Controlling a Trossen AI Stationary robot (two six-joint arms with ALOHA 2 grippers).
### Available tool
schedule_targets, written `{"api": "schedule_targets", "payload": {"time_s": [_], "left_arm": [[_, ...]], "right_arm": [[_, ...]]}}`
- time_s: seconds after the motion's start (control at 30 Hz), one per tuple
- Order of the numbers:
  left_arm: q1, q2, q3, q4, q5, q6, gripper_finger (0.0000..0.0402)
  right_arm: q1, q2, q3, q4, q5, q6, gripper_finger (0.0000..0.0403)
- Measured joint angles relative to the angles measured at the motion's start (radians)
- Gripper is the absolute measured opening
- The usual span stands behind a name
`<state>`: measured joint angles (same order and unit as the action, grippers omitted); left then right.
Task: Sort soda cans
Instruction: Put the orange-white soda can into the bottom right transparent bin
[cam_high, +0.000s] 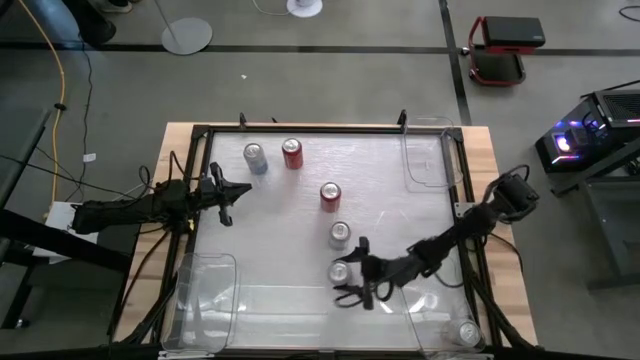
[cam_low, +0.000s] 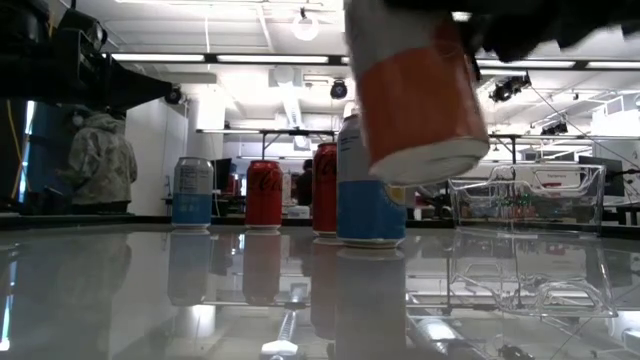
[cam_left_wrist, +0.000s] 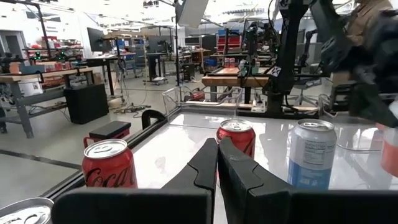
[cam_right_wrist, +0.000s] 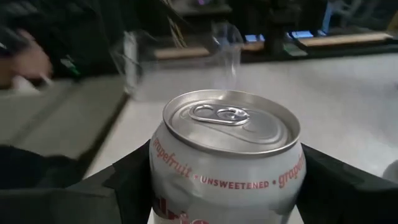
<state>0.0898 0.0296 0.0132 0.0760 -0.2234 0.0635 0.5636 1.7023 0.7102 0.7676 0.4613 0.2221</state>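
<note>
Closest to the lens in the right wrist view sits a silver aluminium grapefruit can with orange lettering (cam_right_wrist: 227, 155), clamped between the right gripper's (cam_high: 352, 282) fingers and, in the low view, lifted clear of the glossy white table (cam_high: 290, 210) and slightly tilted. Two clear plastic bins wait at the near corners, one on the left (cam_high: 205, 300) and one on the right (cam_high: 445, 325) that already holds a silver can (cam_high: 467, 333). Four cans stand upright mid-table: a silver-blue one (cam_high: 256, 157), two red ones (cam_high: 292, 153) (cam_high: 330, 196) and another silver one (cam_high: 340, 234) just beside the raised can. To finish well, I judge the arm should carry its can high past that neighbour, level it, and release low inside the right bin. At the table's left edge, the left gripper (cam_high: 226, 200) waits with fingers closed on nothing.
</note>
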Motion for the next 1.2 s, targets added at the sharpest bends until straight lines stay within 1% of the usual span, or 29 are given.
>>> {"api": "schedule_targets", "payload": {"time_s": [0.07, 0.13, 0.23, 0.4, 0.6, 0.73, 0.87, 1.0, 1.1, 1.2], "left_arm": [[0.0, 0.0, 0.0, -0.001, 0.0, -0.006, 0.0005], [0.0, 0.0, 0.0, -0.002, 0.0, -0.006, 0.0005], [0.0, 0.0, 0.0, -0.003, 0.0, -0.007, 0.0005], [0.0, 0.0, 0.0, -0.004, 0.0, -0.011, 0.0005], [0.0, 0.0, 0.0, -0.004, 0.0, -0.011, 0.0005], [0.0, 0.0, 0.0, -0.004, 0.0, -0.01, 0.0005], [0.0, 0.0, 0.0, -0.005, 0.0, -0.01, 0.0005], [0.0, 0.0, 0.0, -0.004, 0.0, -0.01, 0.0005], [0.0, 0.0, 0.0, -0.004, 0.0, -0.01, 0.0005], [0.0, 0.0, 0.0, -0.004, 0.0, -0.01, 0.0005]], "right_arm": [[-0.003, 0.0, -0.065, 0.107, -0.023, 0.001, 0.0287], [-0.002, 0.0, -0.108, 0.139, -0.034, 0.009, 0.0287], [-0.002, 0.0, -0.134, 0.112, -0.049, 0.048, 0.0295], [-0.001, 0.0, -0.135, 0.01, -0.057, 0.099, 0.031], [-0.002, -0.004, -0.132, -0.042, -0.064, 0.261, 0.0314], [-0.002, -0.004, -0.132, -0.048, -0.072, 0.316, 0.0315], [-0.001, -0.002, -0.135, -0.017, -0.07, 0.303, 0.0316], [-0.002, 0.0, -0.136, 0.007, -0.115, 0.295, 0.0316], [-0.009, 0.001, -0.136, 0.012, -0.113, 0.286, 0.0316], [-0.009, 0.001, -0.134, 0.02, -0.076, 0.155, 0.0316]]}}
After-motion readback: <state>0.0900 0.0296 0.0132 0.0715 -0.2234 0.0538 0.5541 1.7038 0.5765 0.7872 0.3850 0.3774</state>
